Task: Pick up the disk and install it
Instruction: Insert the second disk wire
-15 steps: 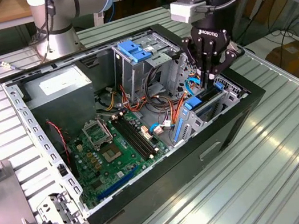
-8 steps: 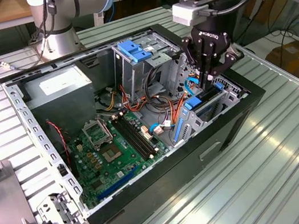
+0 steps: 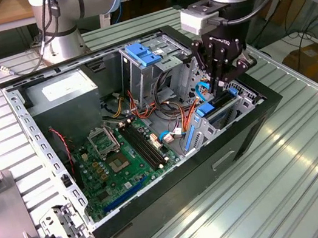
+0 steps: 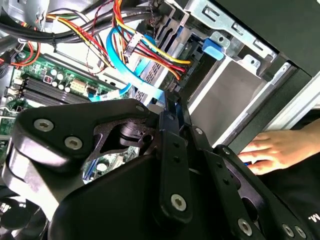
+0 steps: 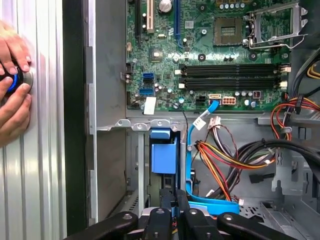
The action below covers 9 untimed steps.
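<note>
Over the front corner of the open computer case (image 3: 156,175), my gripper (image 3: 222,85) hangs pointing down into the drive cage (image 3: 244,104). Fingers (image 4: 170,130) are drawn together, tips nearly meeting; most likely something thin is clamped between them.

Disk (image 3: 215,108) sits on edge in the cage slot, directly under my tips. In the first wrist view its blue rail end (image 5: 164,155) faces up at me, just beside a light blue ribbon cable (image 5: 190,150) and a bundle of red, yellow and orange power wires (image 5: 225,155). How deep it is seated I cannot tell.

Handling judgement: metal-bodied drive, so stiff and fairly heavy for its bulk. Bare silver faces likely slick. Fragile inside; no knocks, no twisting in the slot. The plastic rails are the flexible part and give poor purchase. Best hold is across the two flat metal faces near the upper edge, clear of the label and of the connector end. Loose cables close by could snag.

A person's hand (image 5: 12,95) rests on the counter (image 3: 305,179) outside the case wall, over a blue button (image 5: 12,80).
</note>
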Available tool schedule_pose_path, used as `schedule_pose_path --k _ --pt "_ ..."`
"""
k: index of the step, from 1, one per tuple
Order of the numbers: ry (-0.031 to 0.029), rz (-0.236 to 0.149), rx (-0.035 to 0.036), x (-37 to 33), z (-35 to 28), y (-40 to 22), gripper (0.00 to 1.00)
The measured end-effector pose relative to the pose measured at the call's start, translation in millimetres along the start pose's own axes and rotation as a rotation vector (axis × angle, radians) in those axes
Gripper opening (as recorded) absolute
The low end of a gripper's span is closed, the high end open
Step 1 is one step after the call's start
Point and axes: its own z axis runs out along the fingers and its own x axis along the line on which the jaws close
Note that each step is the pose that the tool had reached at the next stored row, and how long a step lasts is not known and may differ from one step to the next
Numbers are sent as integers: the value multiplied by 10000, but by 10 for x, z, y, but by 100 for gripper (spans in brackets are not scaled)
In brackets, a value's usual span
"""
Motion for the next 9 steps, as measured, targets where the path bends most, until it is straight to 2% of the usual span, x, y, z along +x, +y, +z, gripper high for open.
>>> schedule_pose_path --k 2,5,7,8,9 --pt "-124 25 112 19 24 7 16" --pt "-349 61 129 47 54 10 16" --pt "-439 85 127 60 65 11 16" --pt "-507 97 130 73 71 11 16" --pt "-553 107 172 87 74 10 16"
